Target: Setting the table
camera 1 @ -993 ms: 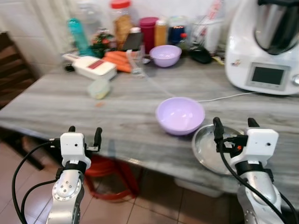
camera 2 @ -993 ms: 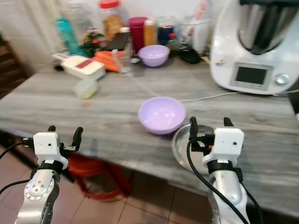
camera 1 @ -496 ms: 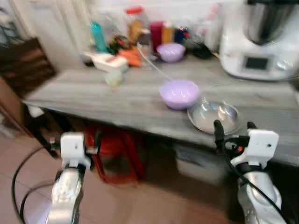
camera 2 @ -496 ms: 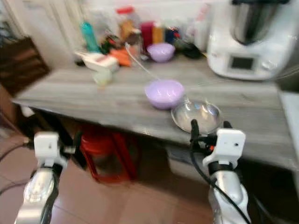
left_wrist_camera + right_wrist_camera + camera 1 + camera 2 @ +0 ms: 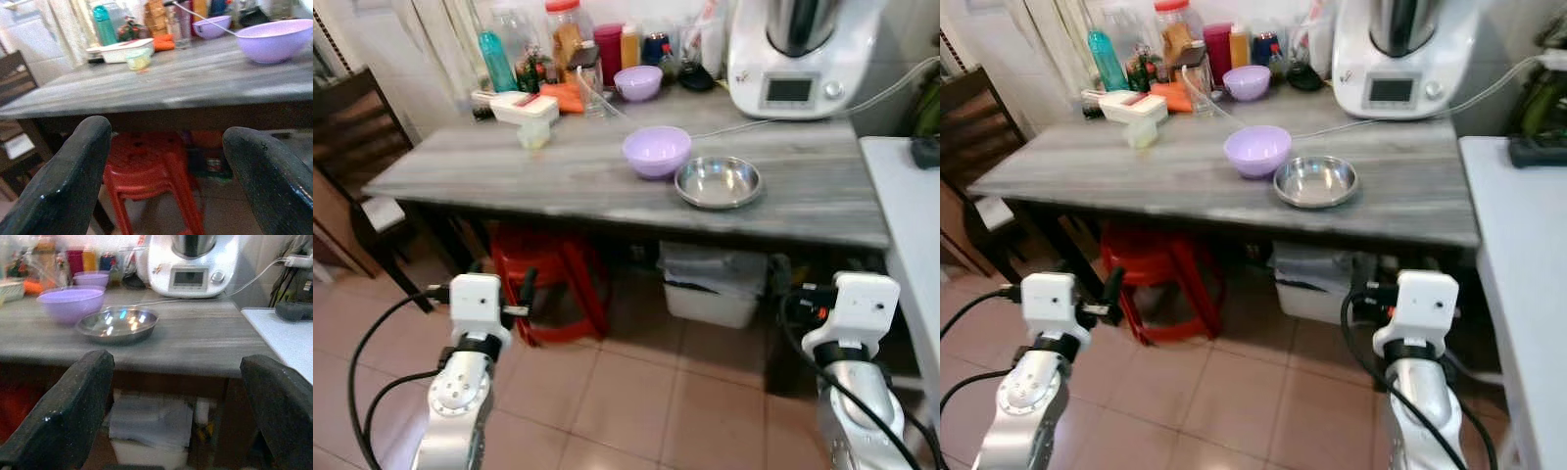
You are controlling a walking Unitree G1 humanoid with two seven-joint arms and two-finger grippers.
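Nearest us, the left end effector (image 5: 499, 305) at 7 o'clock and the right end effector (image 5: 176, 401) at 5 o'clock hang wide open and empty, just above counter (image 5: 558, 176) height. At 12 o'clock the steel dish (image 5: 718, 182) sits just beside the purple bowl (image 5: 656, 151). We judge approach in hand; next, close in and reach.

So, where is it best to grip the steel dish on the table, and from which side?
Probably by the thin rim nearest the table's front edge, coming from the front. The steel dish sits flat, shallow and upright, the purple bowl crowds its left side, and the right gripper is open, facing it.
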